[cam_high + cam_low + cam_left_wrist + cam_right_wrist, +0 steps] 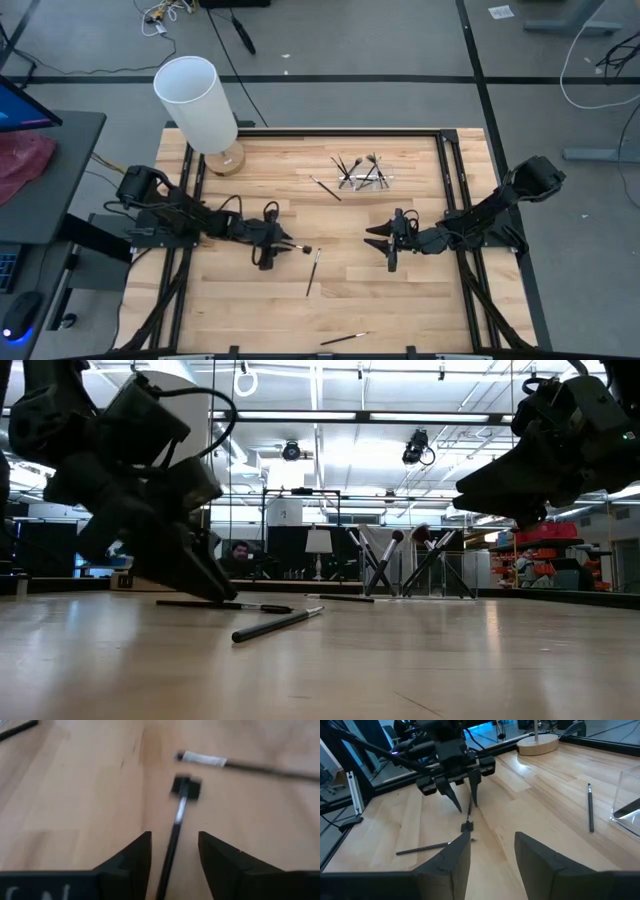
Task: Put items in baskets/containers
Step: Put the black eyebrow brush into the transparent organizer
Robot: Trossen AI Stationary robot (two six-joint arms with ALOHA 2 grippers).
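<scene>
A dark-handled brush [297,248] lies flat on the table, bristle tip pointing toward the right arm. My left gripper [280,245] is open and low over it. Its fingers stand on either side of the handle [175,837] with gaps showing. In the right wrist view the left gripper [465,805] points down at the brush [469,817]. My right gripper [388,248] is open, hovers above the table right of centre and holds nothing. The clear holder [362,178] stands near the far edge with several brushes leaning in it.
More loose brushes lie on the table: one [313,271] just near-side of the left gripper, one [325,187] beside the holder, one [345,339] at the near edge. A tall white cylinder [197,100] on a wooden base stands at the far left corner.
</scene>
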